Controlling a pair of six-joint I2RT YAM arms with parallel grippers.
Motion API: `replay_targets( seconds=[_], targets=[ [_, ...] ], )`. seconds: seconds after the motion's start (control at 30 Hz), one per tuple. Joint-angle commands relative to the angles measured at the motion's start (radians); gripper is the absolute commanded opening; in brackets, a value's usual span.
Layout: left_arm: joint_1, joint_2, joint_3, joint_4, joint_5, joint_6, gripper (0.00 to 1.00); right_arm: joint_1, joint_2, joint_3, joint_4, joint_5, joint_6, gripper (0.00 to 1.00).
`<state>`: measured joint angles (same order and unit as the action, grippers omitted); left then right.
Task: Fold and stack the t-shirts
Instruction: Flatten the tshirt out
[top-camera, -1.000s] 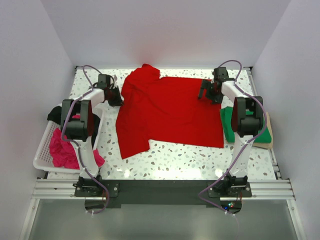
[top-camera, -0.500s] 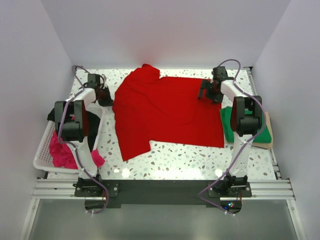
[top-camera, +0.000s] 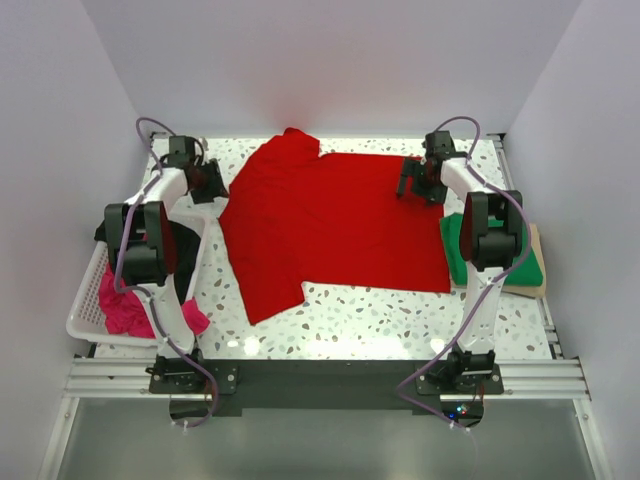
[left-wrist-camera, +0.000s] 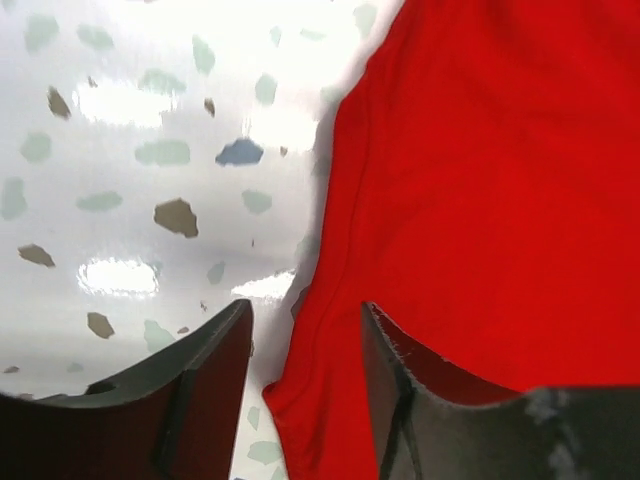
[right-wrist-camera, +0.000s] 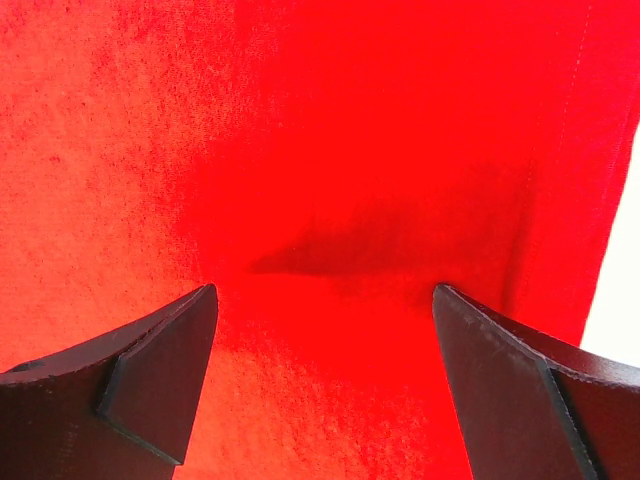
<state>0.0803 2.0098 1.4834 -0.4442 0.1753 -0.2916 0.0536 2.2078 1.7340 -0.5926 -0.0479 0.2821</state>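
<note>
Left gripper (top-camera: 215, 182) has swung further out toward the table's far left corner over the last second, and its 2 fingers have come apart. The left edge of the red shirt (top-camera: 335, 225) has been drawn out with it, so the cloth now lies wider and flatter on that side. The right arm has not shifted.

In the left wrist view the fingers stand parted, and the hem of the red shirt runs up between them over the speckled table (top-camera: 350, 320). Neither finger presses on the hem, so the gripper is open and holds nothing.

The right gripper (top-camera: 408, 183) hangs over the far right part of the red shirt. Its fingers are spread wide and only red cloth shows below them, marked by 1 shallow crease, so nothing is gripped.

The red shirt is spread across the far middle of the table between the 2 arms. A bunched flap lies at its far left corner, and 1 corner reaches toward the near edge on the left.

A folded green shirt (top-camera: 458, 255) lies on the right side of the table, just beside the red shirt's right edge and partly hidden by the right arm. On the left stands a white basket (top-camera: 85, 310) holding a pink shirt (top-camera: 120, 305), which spills over its near corner, and a black shirt (top-camera: 105, 230) at its far end.
</note>
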Motion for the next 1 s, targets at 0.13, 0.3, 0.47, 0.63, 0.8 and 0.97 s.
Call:
replay_targets(
  seconds=[0.13,0.3,0.47,0.63,0.8,0.97],
  targets=[
    [-0.073,-0.108,0.094,0.024,0.013,-0.046,0.62,-0.003,-0.006,0.033,-0.035,-0.058,-0.027,0.92],
    [-0.169,-0.077,0.035,0.035,0.038,-0.106,0.64,-0.001,-0.098,-0.022,-0.035,-0.063,-0.032,0.92],
    [-0.169,-0.043,-0.035,0.059,0.095,-0.152,0.68,-0.003,-0.152,-0.103,-0.030,-0.064,-0.038,0.92],
    [-0.165,0.026,-0.014,0.061,0.093,-0.147,0.70,-0.003,-0.152,-0.183,-0.004,-0.075,-0.026,0.92],
    [-0.142,0.119,0.029,0.045,0.067,-0.144,0.70,-0.003,-0.112,-0.188,0.008,-0.075,-0.006,0.92],
    [-0.120,0.182,0.075,0.065,0.076,-0.139,0.70,-0.001,-0.051,-0.133,-0.009,-0.069,0.011,0.92]
  ],
)
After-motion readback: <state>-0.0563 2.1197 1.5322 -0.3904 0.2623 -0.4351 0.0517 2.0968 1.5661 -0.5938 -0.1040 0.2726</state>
